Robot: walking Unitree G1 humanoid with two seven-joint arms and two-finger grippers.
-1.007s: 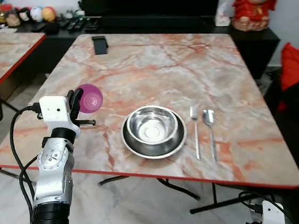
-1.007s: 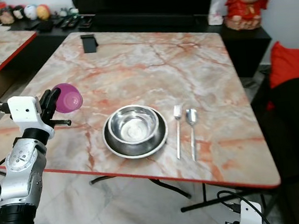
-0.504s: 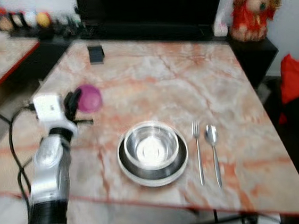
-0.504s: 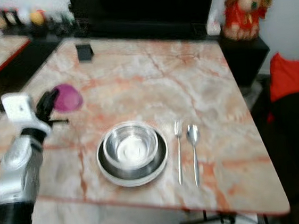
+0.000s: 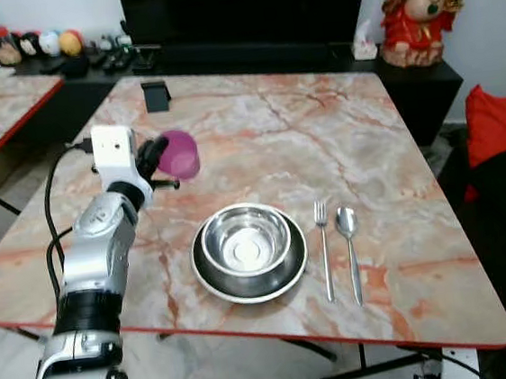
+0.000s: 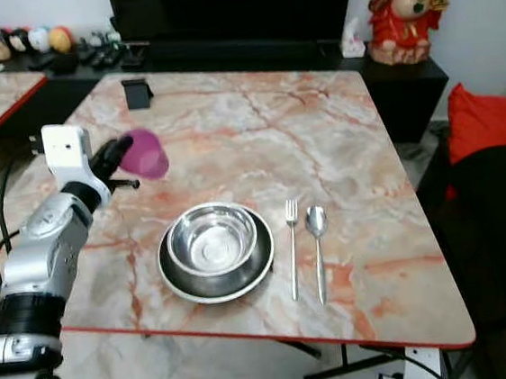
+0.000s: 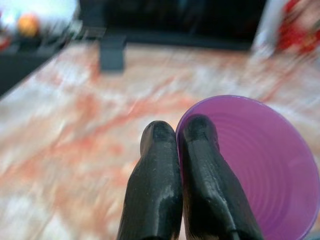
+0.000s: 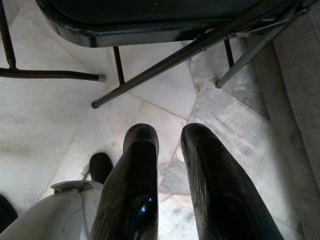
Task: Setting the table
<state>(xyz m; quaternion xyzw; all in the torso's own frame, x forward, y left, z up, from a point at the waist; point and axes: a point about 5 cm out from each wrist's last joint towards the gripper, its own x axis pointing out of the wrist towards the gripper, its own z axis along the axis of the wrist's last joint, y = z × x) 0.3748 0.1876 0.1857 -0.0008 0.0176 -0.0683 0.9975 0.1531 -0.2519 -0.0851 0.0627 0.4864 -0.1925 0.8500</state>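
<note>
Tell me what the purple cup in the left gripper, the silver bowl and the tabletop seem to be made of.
Purple cup: likely plastic, translucent, with fine ridges inside, pinched at its rim by the left gripper. Round silver bowl: polished metal, probably steel, with mirror-like reflections. Table: glossy marble-patterned top in orange-grey veining with a red edge; real stone or laminate cannot be told.

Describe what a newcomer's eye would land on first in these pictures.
The left gripper holds a purple plastic cup by its rim above the marble table, on the robot's left. Nearer the front edge sits a steel bowl on a plate, with a fork and spoon laid to its right.
</note>
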